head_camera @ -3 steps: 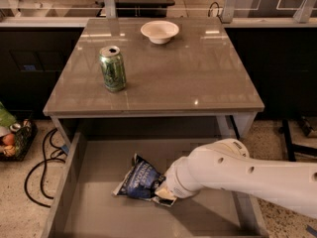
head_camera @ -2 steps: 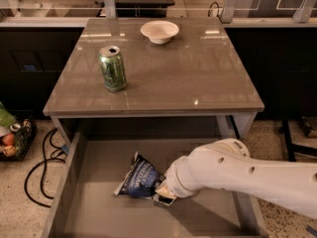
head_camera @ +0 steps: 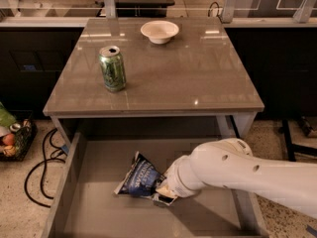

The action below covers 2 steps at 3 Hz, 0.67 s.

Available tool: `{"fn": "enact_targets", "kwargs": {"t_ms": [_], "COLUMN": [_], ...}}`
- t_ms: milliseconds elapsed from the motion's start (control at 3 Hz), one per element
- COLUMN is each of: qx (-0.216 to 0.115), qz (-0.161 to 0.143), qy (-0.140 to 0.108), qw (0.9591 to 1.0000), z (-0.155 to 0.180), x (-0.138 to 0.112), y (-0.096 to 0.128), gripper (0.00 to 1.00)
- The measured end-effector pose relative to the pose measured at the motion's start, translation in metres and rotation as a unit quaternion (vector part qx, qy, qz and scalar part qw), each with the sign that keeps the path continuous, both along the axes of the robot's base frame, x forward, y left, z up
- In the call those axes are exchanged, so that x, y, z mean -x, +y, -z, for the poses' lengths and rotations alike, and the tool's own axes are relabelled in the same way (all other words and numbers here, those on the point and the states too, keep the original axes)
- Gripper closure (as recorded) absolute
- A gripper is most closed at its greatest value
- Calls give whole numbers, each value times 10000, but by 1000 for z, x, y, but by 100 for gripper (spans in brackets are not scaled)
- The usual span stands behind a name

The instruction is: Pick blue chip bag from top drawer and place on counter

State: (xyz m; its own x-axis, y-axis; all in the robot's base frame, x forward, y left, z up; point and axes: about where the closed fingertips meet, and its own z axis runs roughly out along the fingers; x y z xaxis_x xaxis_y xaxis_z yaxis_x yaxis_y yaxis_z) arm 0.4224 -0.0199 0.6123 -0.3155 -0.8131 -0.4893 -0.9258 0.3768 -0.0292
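The blue chip bag (head_camera: 138, 177) lies crumpled on the flat bottom of the open top drawer (head_camera: 99, 212), near its middle. My white arm reaches in from the right, and my gripper (head_camera: 162, 195) is at the bag's right end, touching it. The wrist hides most of the gripper. The counter (head_camera: 198, 78) stands above and behind the drawer.
A green soda can (head_camera: 112, 68) stands on the counter at the left. A white bowl (head_camera: 159, 31) sits at the counter's back middle. Dark cabinets flank the counter. Black cables (head_camera: 42, 162) and a basket of items (head_camera: 12, 138) lie on the floor at the left.
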Motion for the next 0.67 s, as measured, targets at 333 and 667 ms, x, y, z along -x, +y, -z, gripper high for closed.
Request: {"fn": "enact_targets", "kwargs": {"t_ms": [333,667], "qx": [-459,-907], "qz": [-155,-536], "qy": [76,7], "qw": [9988,9944], "z": [-21,-52], "x": [4,19], "y": [9,14], "gripper": [100,100]}}
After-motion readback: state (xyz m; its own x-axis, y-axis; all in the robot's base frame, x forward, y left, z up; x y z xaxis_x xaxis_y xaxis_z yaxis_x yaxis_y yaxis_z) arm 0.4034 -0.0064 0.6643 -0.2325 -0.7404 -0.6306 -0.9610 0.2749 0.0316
